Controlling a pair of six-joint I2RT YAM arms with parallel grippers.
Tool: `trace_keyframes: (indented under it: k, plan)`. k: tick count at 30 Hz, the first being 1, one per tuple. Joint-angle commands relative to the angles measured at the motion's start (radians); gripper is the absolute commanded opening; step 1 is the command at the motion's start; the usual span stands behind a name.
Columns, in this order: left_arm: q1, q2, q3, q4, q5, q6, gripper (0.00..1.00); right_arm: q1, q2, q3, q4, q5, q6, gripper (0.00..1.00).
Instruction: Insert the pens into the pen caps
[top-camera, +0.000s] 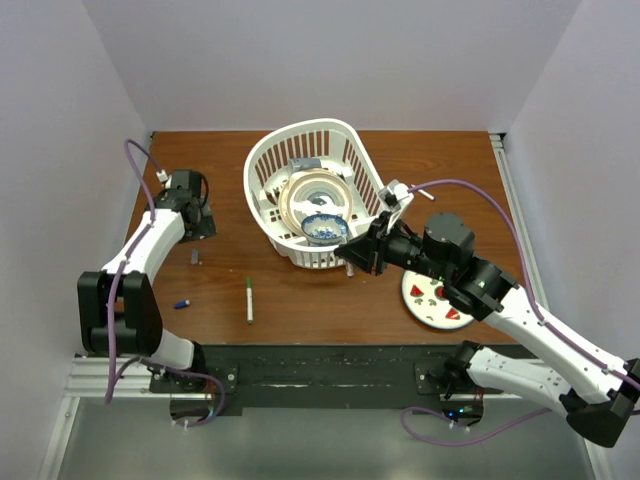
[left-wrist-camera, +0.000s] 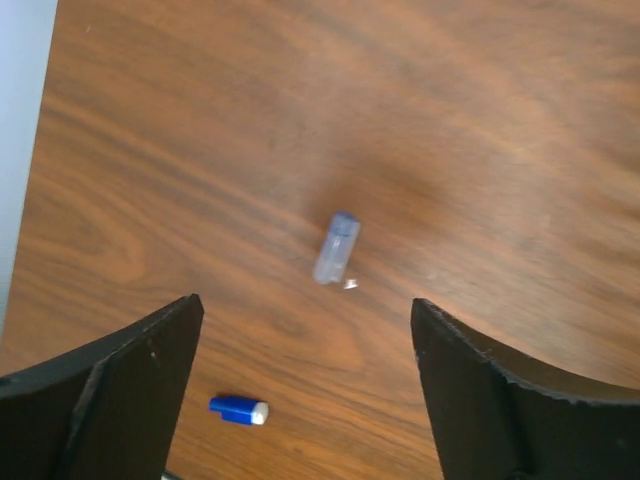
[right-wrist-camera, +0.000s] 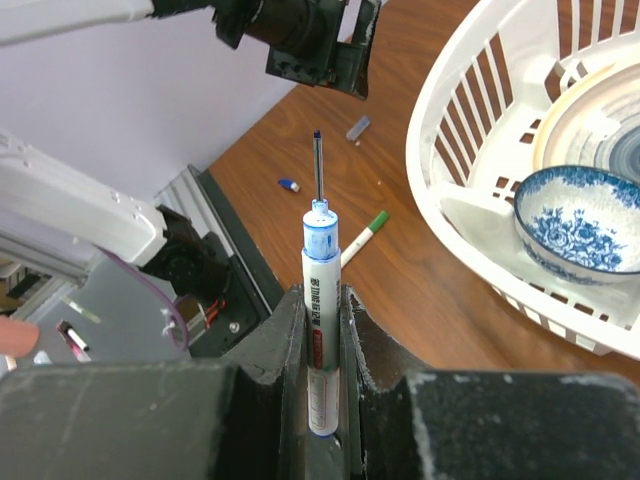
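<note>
Right gripper (right-wrist-camera: 322, 305): clamped on a blue-collared pen (right-wrist-camera: 320, 255), tip pointing outward, apparently ready for capping.
Left gripper (left-wrist-camera: 305, 315): spread wide above the greyish cap (left-wrist-camera: 336, 248) at the surface (left-wrist-camera: 480, 120) left, likely to fetch it.
Blue cap (left-wrist-camera: 238, 409): lay just nearer.

Bright even light, left-wrist view blurred

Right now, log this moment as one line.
left gripper: open near greyish cap | right gripper: shut on blue pen, uncapped | blue cap, green-tipped pen: on table
</note>
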Motion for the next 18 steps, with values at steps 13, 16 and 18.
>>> trace_keyframes:
  k: [13, 16, 18]
  plan:
    - [0.031, 0.057, 0.024, -0.018, 0.063, 0.002, 1.0, -0.001, 0.005, 0.017, -0.026, -0.054, -0.052, 0.0]
    - [0.058, 0.071, -0.001, 0.02, 0.169, 0.033, 1.0, -0.003, 0.008, 0.017, -0.028, -0.052, -0.052, 0.0]
    - [0.066, 0.094, -0.005, 0.048, 0.215, 0.071, 1.0, -0.001, 0.005, 0.014, -0.025, -0.051, -0.051, 0.0]
